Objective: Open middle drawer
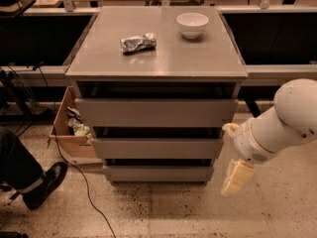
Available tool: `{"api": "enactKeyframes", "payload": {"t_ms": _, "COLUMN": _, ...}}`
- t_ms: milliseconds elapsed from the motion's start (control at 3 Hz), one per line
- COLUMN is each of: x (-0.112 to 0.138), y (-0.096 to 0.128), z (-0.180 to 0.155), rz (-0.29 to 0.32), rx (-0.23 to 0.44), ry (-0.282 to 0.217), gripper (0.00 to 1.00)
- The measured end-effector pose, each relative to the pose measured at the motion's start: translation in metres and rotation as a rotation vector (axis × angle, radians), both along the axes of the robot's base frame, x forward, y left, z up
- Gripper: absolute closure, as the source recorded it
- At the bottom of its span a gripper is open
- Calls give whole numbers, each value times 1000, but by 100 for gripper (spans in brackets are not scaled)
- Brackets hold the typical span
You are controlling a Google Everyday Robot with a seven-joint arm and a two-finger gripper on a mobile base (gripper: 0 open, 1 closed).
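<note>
1. Cabinet of three grey drawers stands mid-view. Its top serves as a counter (163, 66) carrying a white bowl (192, 24) and a crumpled foil packet (138, 42).
2. Middle drawer (157, 148) sits between the top drawer (156, 112) and the bottom drawer (158, 173). It has a flat front and no handle. It looks shut, with a dark gap above its upper edge.
3. Tool (237, 178) hangs from the white arm (277, 128) to the right of the cabinet. It is low, about level with the bottom drawer, and points down at the floor. It is apart from the cabinet and touches nothing. It is spread fully open.
4. Judgement: this is the approach stage, and no pull has started.
5. Risk, wrong front: the tool is nearer the bottom drawer's height, so a straight move inward could catch that one instead.
6. Risk, slip: with no handle, the only purchase looks to be the upper edge at the dark gap. A shallow hook there could skid off.
7. Risk, collision: coming in from the side, the arm could knock the cabinet's right corner. A jolt could shift the bowl on the counter.
8. Risk, jam: a pull far off-centre, near the right end, may skew the drawer.
9. Cardboard box (67, 133) and a person's shoe (42, 185) lie left of the cabinet, well apart from the tool.
</note>
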State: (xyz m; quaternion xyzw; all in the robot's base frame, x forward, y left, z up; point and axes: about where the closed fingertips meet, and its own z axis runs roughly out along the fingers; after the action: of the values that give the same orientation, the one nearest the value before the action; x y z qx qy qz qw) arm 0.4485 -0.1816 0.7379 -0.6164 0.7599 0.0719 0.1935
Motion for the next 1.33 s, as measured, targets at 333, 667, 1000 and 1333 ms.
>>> {"api": "enactKeyframes", "payload": {"t_ms": 333, "x": -7, "y": -1, "z": -27, "rz": -42, "rx": 33, "ry": 6, "gripper": 0}}
{"api": "enactKeyframes", "payload": {"t_ms": 667, "x": -7, "y": 2, "z": -75, "rz": -79, "rx": 87, "ry": 3, "gripper": 0}}
{"api": "enactKeyframes", "payload": {"t_ms": 1000, "x": 25, "y": 14, "z": -141, "rz": -107, "rx": 172, "ry": -35, "gripper": 0}}
{"api": "enactKeyframes", "payload": {"t_ms": 1333, "x": 56, "y": 30, "z": -187, "rz": -105, "rx": 244, "ry": -45, "gripper": 0}}
